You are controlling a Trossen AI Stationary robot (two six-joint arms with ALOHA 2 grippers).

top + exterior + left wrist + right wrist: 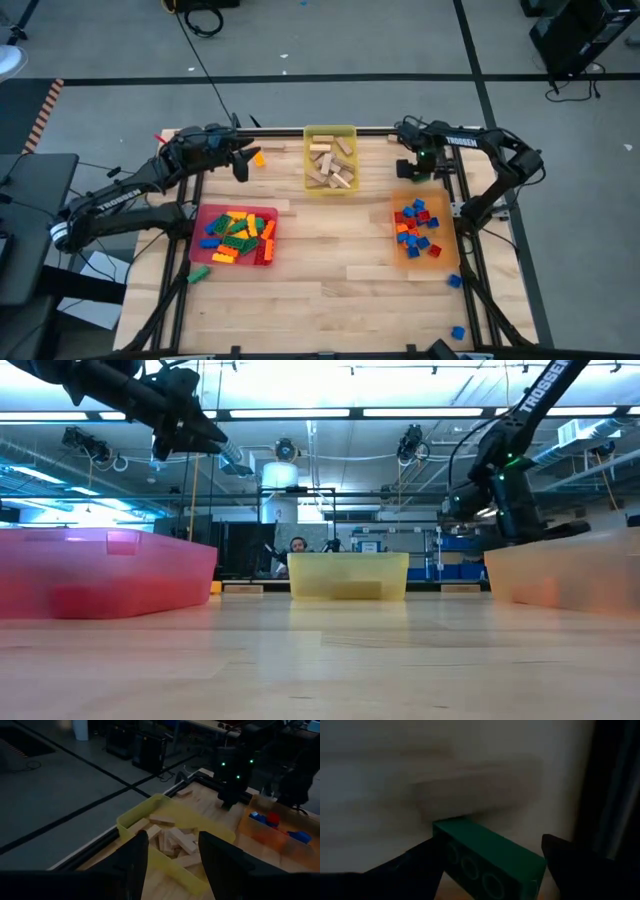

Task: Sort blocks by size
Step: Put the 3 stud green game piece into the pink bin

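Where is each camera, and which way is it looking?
High: above the table, looking straight down; both arms show.
Low: at tabletop height, looking across; arms hang in from above.
Left wrist: on the left arm, looking past its open fingers at the yellow tray.
Right wrist: on the right arm, close over a green brick between open fingers.
High and left wrist share the wooden blocks.

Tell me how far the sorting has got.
Mostly done: wooden blocks fill the yellow tray, long bricks the red tray, short ones the orange tray. In hand: the right gripper, open, straddles a green brick at the far right of the table; the left gripper holds nothing. Left: strays including an orange brick, a green one, and blue ones.
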